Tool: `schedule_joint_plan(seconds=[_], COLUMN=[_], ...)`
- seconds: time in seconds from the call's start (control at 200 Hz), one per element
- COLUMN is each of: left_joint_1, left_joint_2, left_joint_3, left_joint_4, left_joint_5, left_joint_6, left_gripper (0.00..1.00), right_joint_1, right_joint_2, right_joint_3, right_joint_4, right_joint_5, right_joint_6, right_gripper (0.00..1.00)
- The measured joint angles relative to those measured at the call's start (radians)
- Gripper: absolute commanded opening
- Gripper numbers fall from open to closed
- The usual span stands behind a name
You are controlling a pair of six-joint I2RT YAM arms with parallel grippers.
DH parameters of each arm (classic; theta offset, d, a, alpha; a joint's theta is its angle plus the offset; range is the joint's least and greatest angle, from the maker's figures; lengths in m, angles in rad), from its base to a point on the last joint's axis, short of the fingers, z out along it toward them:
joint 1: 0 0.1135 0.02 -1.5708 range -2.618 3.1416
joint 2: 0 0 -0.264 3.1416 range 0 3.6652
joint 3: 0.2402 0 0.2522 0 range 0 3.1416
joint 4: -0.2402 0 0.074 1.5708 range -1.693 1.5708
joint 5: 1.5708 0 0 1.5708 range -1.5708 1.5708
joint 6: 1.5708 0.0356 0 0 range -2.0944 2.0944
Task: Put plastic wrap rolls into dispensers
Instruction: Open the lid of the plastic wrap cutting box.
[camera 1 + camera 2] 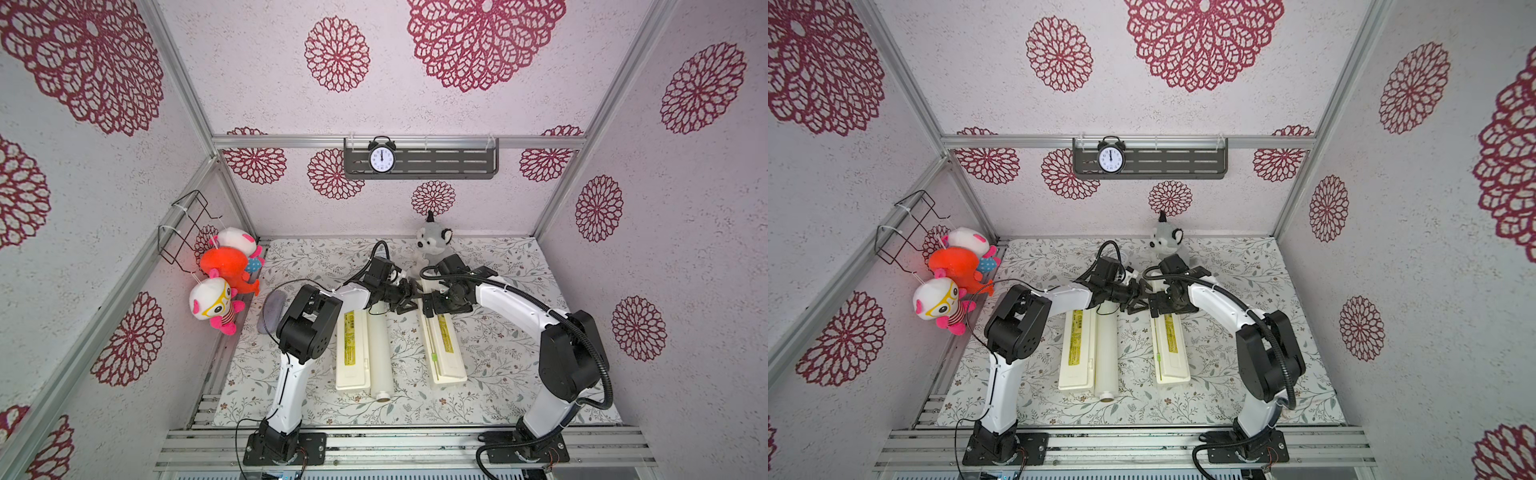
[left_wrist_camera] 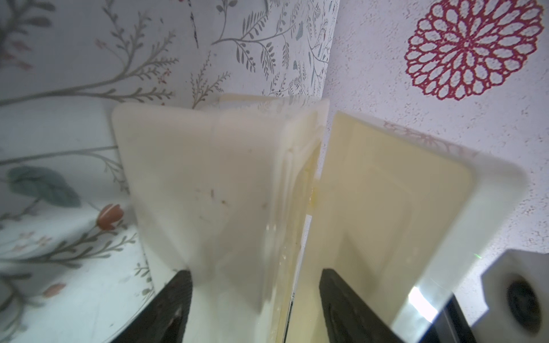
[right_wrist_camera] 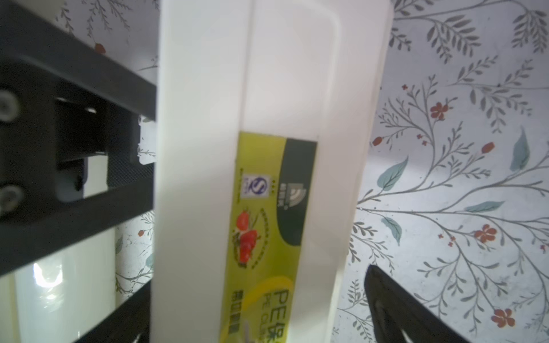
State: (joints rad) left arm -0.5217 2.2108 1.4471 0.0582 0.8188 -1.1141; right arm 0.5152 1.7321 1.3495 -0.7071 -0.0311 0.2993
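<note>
The right dispenser (image 1: 452, 359) lay mid-mat, long axis 12-to-6. Both arms bent inward over its 12 o'clock end: right gripper (image 1: 427, 302) gaping astride it, left gripper (image 1: 410, 297) spread, grip unclear.

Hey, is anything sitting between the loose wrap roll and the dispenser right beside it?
No object lies between them: the plastic wrap roll rests alongside the dispenser, about touching. That dispenser looks closed, though, so it would likely need opening first.
</note>
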Motion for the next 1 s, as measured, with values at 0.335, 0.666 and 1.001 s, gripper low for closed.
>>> schedule_joint_plan(seconds=[0.335, 0.666, 1.001], left_joint_1=[-0.001, -0.002, 0.015], left_joint_2=[0.0, -0.012, -0.21], left_joint_3=[0.032, 0.074, 0.075], left_joint_4=[-0.03, -0.134, -0.327], left_joint_5=[0.003, -0.031, -0.147], left_joint_6=[0.021, 0.087, 0.203], left_gripper=[0.72, 0.74, 0.75], right_joint_1=[-0.204, -0.311, -0.147], right_joint_2=[-0.208, -0.332, -0.369], right_joint_3=[-0.157, -0.243, -0.183], right_joint_4=[0.063, 0.059, 0.053], right_joint_5=[-0.208, -0.215, -0.052], right_joint_6=[0.008, 0.01, 0.063], right_gripper=[0.98, 0.96, 0.95])
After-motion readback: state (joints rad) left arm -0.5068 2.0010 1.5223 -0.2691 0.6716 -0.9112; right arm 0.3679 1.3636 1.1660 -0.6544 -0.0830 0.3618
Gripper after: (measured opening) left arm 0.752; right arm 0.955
